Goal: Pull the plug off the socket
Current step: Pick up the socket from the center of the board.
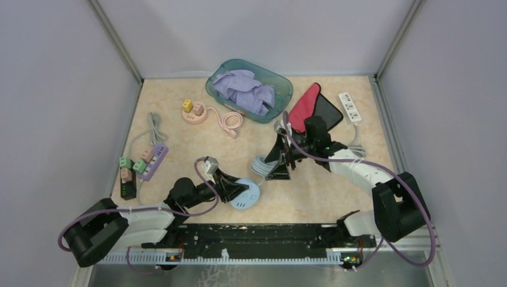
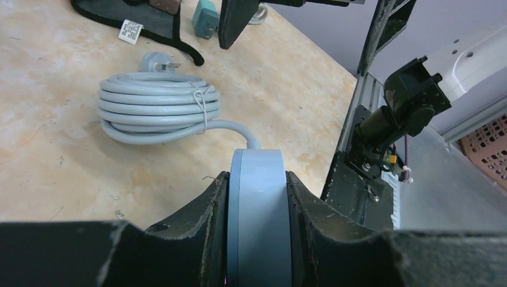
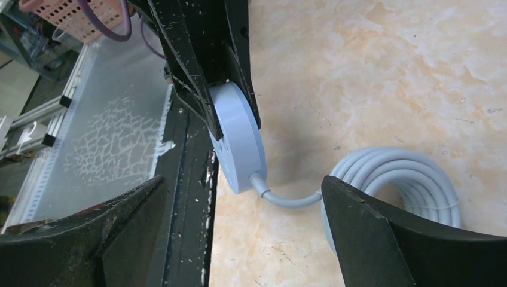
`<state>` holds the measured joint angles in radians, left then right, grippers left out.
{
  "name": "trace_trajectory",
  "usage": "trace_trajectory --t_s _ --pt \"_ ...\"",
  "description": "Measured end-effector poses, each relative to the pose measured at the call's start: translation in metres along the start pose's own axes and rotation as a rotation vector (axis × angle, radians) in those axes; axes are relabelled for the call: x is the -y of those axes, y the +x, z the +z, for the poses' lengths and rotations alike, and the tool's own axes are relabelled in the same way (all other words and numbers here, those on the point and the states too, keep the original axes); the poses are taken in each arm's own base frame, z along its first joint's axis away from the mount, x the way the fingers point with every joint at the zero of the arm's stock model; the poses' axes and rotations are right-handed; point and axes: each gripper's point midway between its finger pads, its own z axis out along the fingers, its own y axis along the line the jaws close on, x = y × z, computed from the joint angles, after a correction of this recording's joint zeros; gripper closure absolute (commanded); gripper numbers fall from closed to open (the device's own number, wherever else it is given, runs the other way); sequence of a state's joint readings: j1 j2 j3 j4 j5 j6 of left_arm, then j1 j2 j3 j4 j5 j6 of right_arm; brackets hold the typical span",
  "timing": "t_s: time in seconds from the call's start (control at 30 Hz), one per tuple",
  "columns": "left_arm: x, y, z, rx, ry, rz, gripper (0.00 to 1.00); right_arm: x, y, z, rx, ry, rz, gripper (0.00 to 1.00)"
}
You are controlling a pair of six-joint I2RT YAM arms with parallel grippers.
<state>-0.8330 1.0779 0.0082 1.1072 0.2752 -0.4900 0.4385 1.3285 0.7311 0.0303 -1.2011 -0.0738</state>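
Note:
A round light-blue socket (image 1: 246, 195) is lifted on edge near the table's front, and my left gripper (image 1: 234, 189) is shut on its rim. In the left wrist view the socket (image 2: 258, 197) fills the gap between both pads of the gripper (image 2: 258, 179). Its grey cord runs to a tied coil (image 1: 260, 165) (image 2: 158, 107) (image 3: 397, 173). A teal plug (image 2: 206, 18) lies loose on the table by a black pouch, apart from the socket. My right gripper (image 1: 281, 168) (image 3: 242, 200) hangs wide open over the cord between socket (image 3: 239, 140) and coil, holding nothing.
At the back stands a teal bin (image 1: 281, 81) of purple cloth. A red and black pouch (image 1: 314, 104) and a white power strip (image 1: 350, 106) lie back right. A pink round socket (image 1: 195, 112) and a purple strip (image 1: 152, 160) with plugs lie at the left.

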Motion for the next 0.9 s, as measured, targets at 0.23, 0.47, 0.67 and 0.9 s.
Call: trace_trajectory --t_s 0.23,0.47,0.67,0.9 --pt "0.007 0.009 0.0 -0.047 0.049 0.015 1.0 -0.009 0.024 0.017 -0.086 -0.035 -0.011 0.02" --pt "0.019 0.005 0.007 -0.062 0.12 0.038 1.0 -0.021 0.047 0.038 -0.19 -0.073 -0.084 0.05" --pt "0.029 0.001 0.013 -0.068 0.179 0.049 1.0 -0.022 0.062 0.048 -0.254 -0.08 -0.131 0.22" --pt "0.031 0.0 0.013 -0.067 0.192 0.051 1.0 -0.028 0.074 0.055 -0.299 -0.11 -0.176 0.71"
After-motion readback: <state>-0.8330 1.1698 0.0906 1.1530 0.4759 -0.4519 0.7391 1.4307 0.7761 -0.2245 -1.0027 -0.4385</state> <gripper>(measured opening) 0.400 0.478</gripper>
